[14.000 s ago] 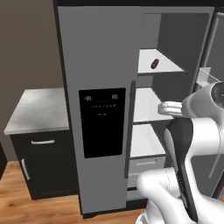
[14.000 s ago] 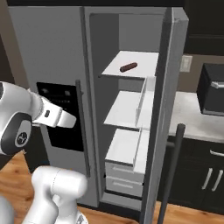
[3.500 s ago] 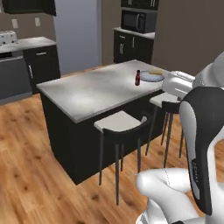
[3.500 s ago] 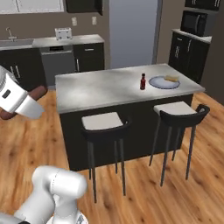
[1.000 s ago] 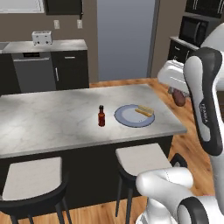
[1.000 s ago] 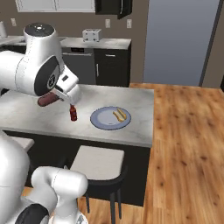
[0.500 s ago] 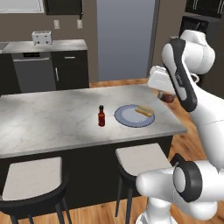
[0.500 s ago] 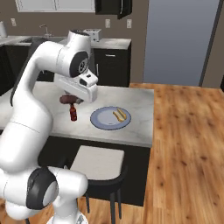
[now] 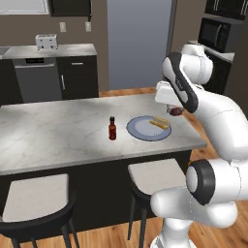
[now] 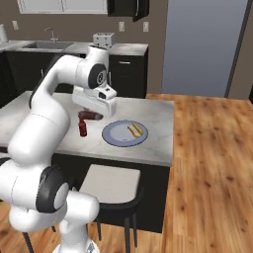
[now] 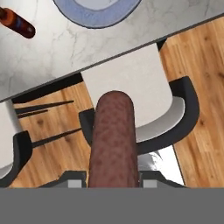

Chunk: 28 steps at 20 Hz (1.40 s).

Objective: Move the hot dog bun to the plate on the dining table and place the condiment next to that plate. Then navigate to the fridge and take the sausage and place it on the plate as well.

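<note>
Two-finger gripper (image 9: pixel 173 108), clamped tight on the short dark red-brown sausage (image 9: pixel 177 111). Swung in from out at the side a second ago, and now up high by the near edge of the big grey-white marble dining table (image 9: pixel 48 138). Not over the round pale blue-grey plate (image 9: pixel 136 133) yet: looking down past the sausage, hand view meets the white stool seat (image 11: pixel 131 74) and the table edge, with the plate further on. Already on the plate, the little yellow-tan hot dog bun (image 9: pixel 160 123). Just beside the plate, standing up, the small dark red sauce bottle with a black cap (image 9: pixel 112 129). So only the last job left, by the look of it: reach a bit further, go down, let go of the sausage next to the bun. Best not to bump the bottle.
</note>
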Available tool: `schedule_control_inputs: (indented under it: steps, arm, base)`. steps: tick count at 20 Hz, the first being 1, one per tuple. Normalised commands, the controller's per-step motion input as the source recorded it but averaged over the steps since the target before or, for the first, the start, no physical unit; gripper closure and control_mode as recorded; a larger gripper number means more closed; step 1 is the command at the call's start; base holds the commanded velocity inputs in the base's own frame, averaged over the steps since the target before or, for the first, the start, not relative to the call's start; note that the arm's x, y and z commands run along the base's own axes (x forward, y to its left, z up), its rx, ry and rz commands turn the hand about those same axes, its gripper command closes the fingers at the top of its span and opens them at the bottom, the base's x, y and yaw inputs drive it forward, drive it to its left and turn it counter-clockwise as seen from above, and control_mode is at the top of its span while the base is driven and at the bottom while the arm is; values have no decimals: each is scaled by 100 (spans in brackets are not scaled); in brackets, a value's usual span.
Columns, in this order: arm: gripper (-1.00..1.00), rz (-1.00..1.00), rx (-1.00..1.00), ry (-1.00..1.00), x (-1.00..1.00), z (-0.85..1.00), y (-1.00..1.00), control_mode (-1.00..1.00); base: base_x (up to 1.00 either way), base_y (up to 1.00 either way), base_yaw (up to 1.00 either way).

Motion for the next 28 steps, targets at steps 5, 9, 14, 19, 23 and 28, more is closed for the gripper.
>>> schedule_control_inputs:
  steps: [5,9,14,19,23,28]
  arm:
    - [100,0,-5,-3,57,-52,-1,-100]
    - [100,1,0,0,65,-35,-5,-100]
    - [100,2,0,0,67,-33,-2,-100]
    - [100,1,0,0,58,-37,0,-100]
    - [100,1,0,0,34,-42,0,-100]
    - [100,0,0,0,38,-39,0,-100]
  base:
    - [0,0,0]
    - [0,0,0]
    - [0,0,0]
    - [0,0,0]
    - [0,0,0]
    - [0,0,0]
